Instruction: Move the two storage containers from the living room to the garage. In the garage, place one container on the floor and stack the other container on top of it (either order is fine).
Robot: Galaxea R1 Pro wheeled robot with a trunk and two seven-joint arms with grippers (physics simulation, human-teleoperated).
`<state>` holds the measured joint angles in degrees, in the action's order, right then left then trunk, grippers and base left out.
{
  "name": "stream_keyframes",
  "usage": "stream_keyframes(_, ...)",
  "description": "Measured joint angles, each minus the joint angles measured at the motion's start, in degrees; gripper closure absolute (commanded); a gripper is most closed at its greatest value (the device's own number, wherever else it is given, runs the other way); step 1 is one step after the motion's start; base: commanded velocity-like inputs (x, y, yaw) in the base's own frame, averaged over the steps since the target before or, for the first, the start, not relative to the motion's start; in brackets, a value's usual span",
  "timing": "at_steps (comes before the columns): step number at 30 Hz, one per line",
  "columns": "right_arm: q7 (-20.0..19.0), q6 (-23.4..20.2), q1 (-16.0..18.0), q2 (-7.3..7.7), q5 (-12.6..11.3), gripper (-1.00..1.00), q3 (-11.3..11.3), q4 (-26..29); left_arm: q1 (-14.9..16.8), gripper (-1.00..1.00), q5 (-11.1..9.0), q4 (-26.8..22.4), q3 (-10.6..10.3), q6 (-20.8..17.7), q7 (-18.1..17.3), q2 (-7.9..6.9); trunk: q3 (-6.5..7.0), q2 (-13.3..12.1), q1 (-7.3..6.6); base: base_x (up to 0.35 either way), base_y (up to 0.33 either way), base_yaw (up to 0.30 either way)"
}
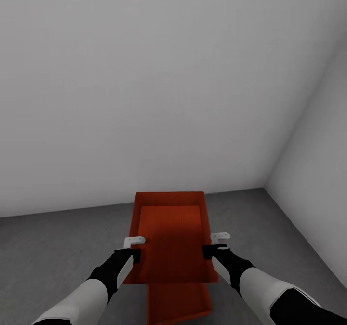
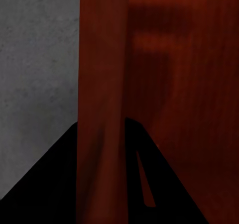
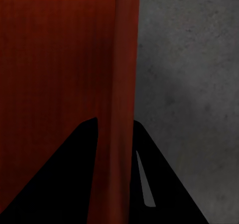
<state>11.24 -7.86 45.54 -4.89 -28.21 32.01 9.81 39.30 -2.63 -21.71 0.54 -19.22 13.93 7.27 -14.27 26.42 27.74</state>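
Observation:
I am in the garage, holding a red-orange open-top storage container point(image 1: 171, 238) level in front of me. My left gripper point(image 1: 134, 249) is shut on its left wall and my right gripper point(image 1: 216, 245) is shut on its right wall. In the left wrist view the wall rim point(image 2: 102, 84) runs between the dark fingers point(image 2: 55, 184); in the right wrist view the rim point(image 3: 124, 59) does the same. Directly below, the second container point(image 1: 180, 305) pokes out from under the held one, on the dark grey floor point(image 1: 58, 248). I cannot tell whether the two touch.
A plain white-grey wall point(image 1: 144, 98) stands just beyond the containers. A second wall point(image 1: 318, 146) meets it in a corner at the right. Bare concrete floor spreads to the left and right of the containers.

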Motion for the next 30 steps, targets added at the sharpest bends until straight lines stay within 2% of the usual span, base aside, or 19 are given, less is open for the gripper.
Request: stream_keyframes(30,0.00,-0.01,0.02,0.00,0.00,1.00,0.02,0.00,0.00,1.00,0.00,0.00,0.01,0.00,0.00,0.00,-2.79,0.01,0.00,0.000,0.000,0.000)
